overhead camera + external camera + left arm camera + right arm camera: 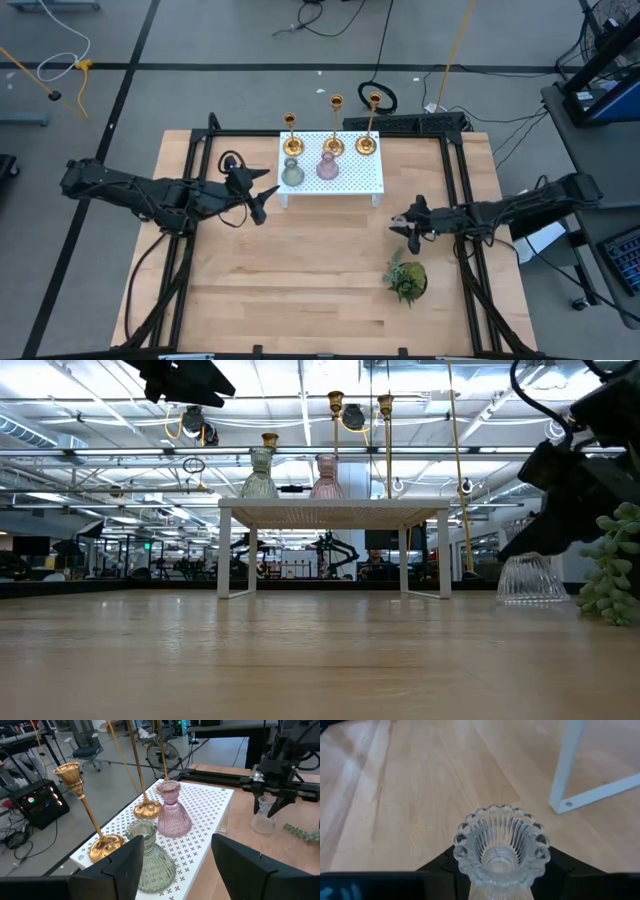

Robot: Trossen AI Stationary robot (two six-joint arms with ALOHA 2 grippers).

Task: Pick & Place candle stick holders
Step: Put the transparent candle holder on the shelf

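Note:
Three gold candlesticks (291, 145) (334, 147) (367, 145) stand on their round bases along the far side of a white perforated stand (355, 180); they also show in the left wrist view (82, 805) (147, 810). A greenish vase (147, 855) and a pink vase (172, 812) stand in front of them. My left gripper (262, 200) is open and empty at the stand's left end, with the greenish vase ahead of its fingers (120, 865). My right gripper (408, 228) is right of the stand, shut on a clear glass vase (530, 578). My right gripper has the clear vase's neck (265, 805), just under the scalloped rim (500, 845), between its two fingers. The fingers come slanting down from the table's right side. The vase stands upright with its base (530, 598) on the table.
A small green plant (407, 280) sits on the table near my right gripper, toward the near edge. The stand's white leg (567, 770) is just beyond the clear vase. Bare wood (300, 270) lies in front of the stand.

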